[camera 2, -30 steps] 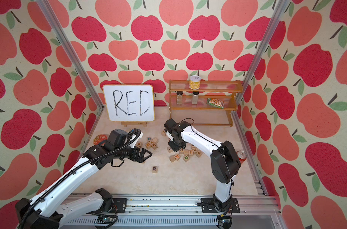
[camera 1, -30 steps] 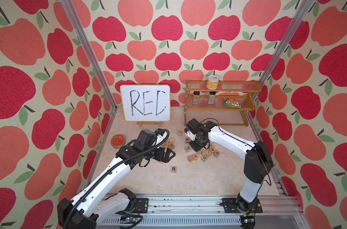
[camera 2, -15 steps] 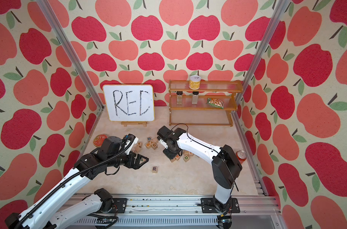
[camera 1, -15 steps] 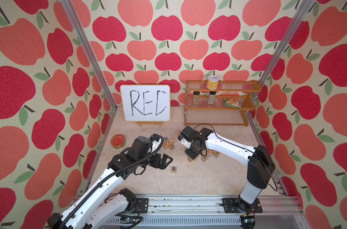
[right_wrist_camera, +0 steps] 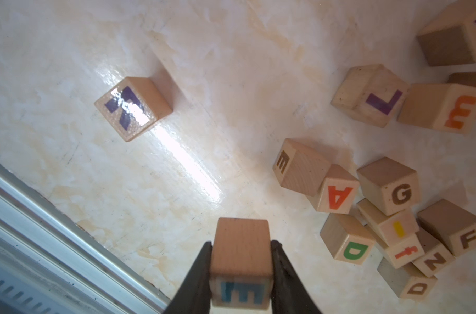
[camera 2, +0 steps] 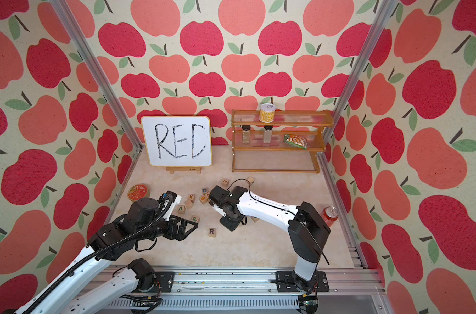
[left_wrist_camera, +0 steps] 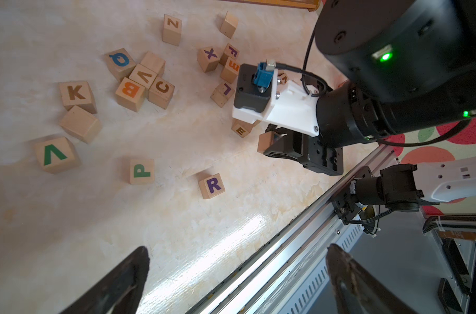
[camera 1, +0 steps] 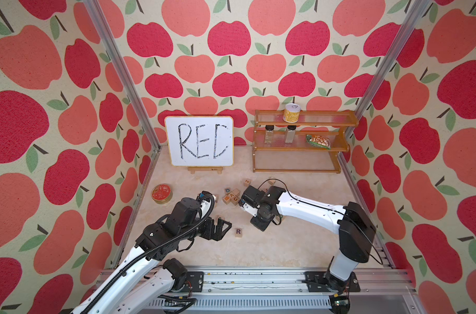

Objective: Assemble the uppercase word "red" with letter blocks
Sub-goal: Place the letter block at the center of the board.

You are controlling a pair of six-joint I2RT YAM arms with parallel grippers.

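Pale wood and equal edges leave the R block (camera 1: 238, 232) with no long axis, so only its lettered face gives direction. That purple R faces up and reads upright from the front rail (camera 1: 258, 280). The block lies alone on the tabletop (camera 1: 285, 244), between the two claws and touching neither.

The E block (right_wrist_camera: 240, 239) is pinched in the right claw (right_wrist_camera: 241, 252), whose black fingers (right_wrist_camera: 201, 271) press narrowly on two opposite sides. Its teal E is turned back toward the wrist and is blurred at that close range. In both top views the claw's housing hides this block. It is clear of the tabletop.

The D block (right_wrist_camera: 352, 248) sits at the edge of the heap (right_wrist_camera: 387, 187), with its green letter on an exposed face. It is just beside the red A block (right_wrist_camera: 337, 195). The right arm (camera 1: 307, 210) covers it in both top views.

The left claw (camera 1: 223, 227) stands wide and empty, near the R block, with its tips pointing toward it. In the left wrist view both of its fingers are cut off by the frame edge.

The whiteboard (camera 1: 199, 141) leans at the back wall. The last handwritten letter on it is broken and hard to read.
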